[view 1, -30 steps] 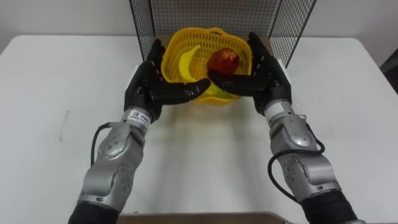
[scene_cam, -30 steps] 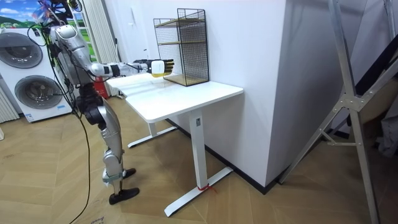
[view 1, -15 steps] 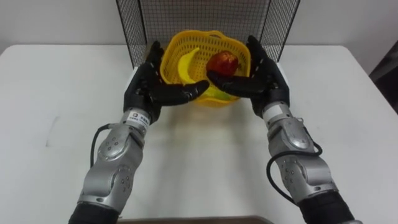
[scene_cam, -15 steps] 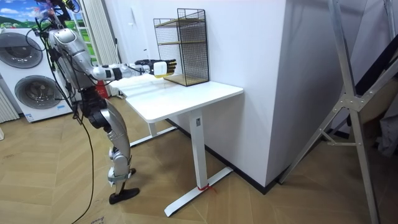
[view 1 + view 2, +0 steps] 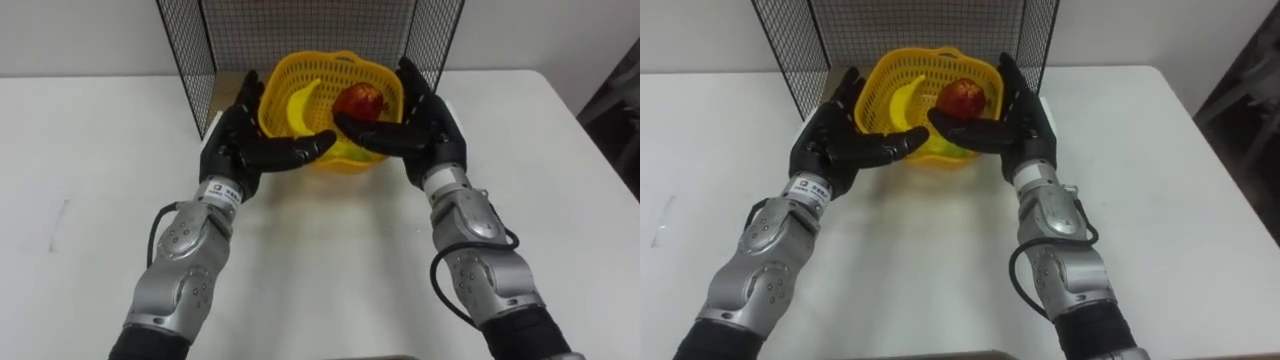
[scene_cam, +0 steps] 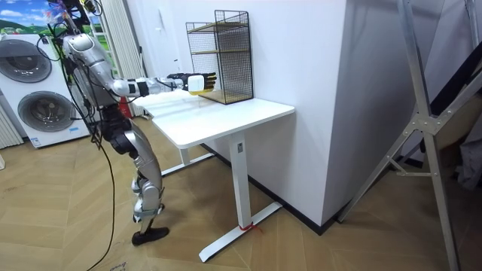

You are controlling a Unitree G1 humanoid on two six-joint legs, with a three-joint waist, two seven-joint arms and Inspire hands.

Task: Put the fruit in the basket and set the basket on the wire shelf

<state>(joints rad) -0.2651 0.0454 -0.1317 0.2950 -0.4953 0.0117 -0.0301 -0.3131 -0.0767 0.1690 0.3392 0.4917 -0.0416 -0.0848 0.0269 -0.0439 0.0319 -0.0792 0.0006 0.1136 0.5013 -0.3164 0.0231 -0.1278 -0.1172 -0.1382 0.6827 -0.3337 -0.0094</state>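
Basket point(image 5: 335, 60) | nearer wire shelf point(image 5: 300, 25) than before | left hand point(image 5: 235, 145), right hand point(image 5: 430, 125): fingers straight, pressing sides

Bright, even room light — shadows soft (and faint)

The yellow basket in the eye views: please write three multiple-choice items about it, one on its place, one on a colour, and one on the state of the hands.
1. Where is the basket?
A. on the floor
B. between both hands, in front of the wire shelf
C. on top of the shelf

2. What colour is the apple in it?
A. red
B. green
C. white

3. How do the left hand and the right hand meet the basket?
A. curled round a handle
B. well apart from it
C. fingers straight along its sides

Answers: B, the hands flank it before the shelf; A, it is red beside the yellow banana; C, open fingers lie against both walls.
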